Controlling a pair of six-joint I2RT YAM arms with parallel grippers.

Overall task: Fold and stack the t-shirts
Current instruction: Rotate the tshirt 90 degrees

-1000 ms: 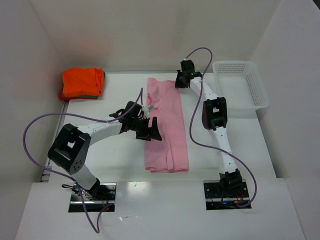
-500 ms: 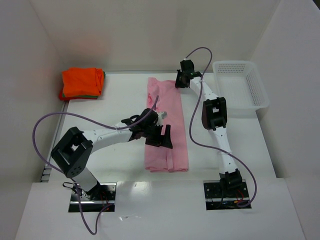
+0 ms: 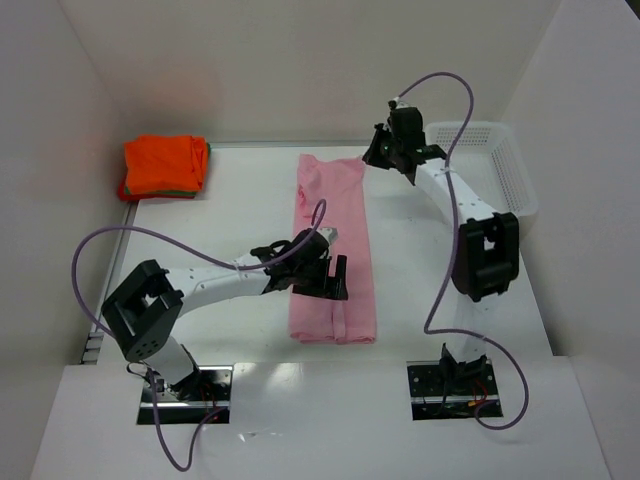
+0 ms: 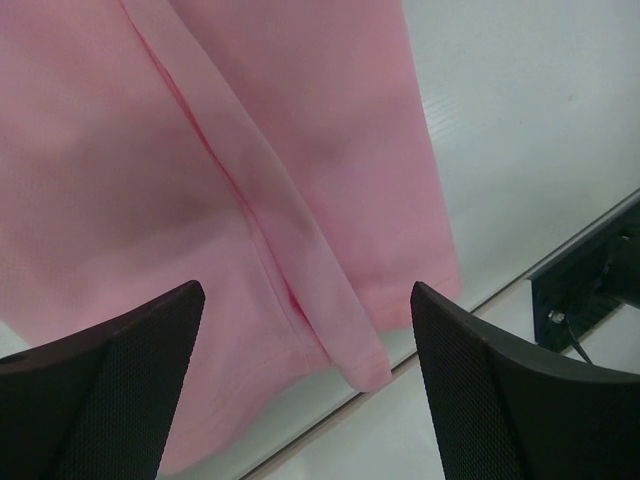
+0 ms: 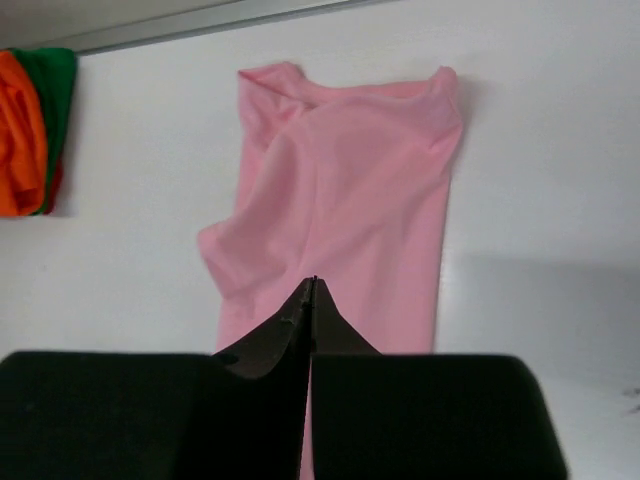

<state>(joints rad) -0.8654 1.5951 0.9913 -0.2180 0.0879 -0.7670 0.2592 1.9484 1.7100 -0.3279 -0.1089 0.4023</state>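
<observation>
A pale pink t-shirt (image 3: 333, 250) lies folded lengthwise into a long strip down the middle of the table, collar end far. My left gripper (image 3: 325, 280) hovers open over its near half; the left wrist view shows the hem and a folded sleeve edge (image 4: 300, 260) between the wide black fingers (image 4: 120, 380). My right gripper (image 3: 378, 152) is shut on nothing, raised beyond the shirt's far right corner, and looks down on the pink shirt (image 5: 350, 180). A folded orange t-shirt (image 3: 165, 163) rests at the back left on a green one (image 5: 55, 100), which shows as an edge.
A white mesh basket (image 3: 518, 185) stands at the back right, partly behind my right arm. White walls close in the table on the left, back and right. The left arm's purple cable (image 3: 120, 240) loops over the left side.
My left gripper has travelled right and nearer, from the shirt's left edge to above its near half. The right arm has lifted off the collar end and swung right.
</observation>
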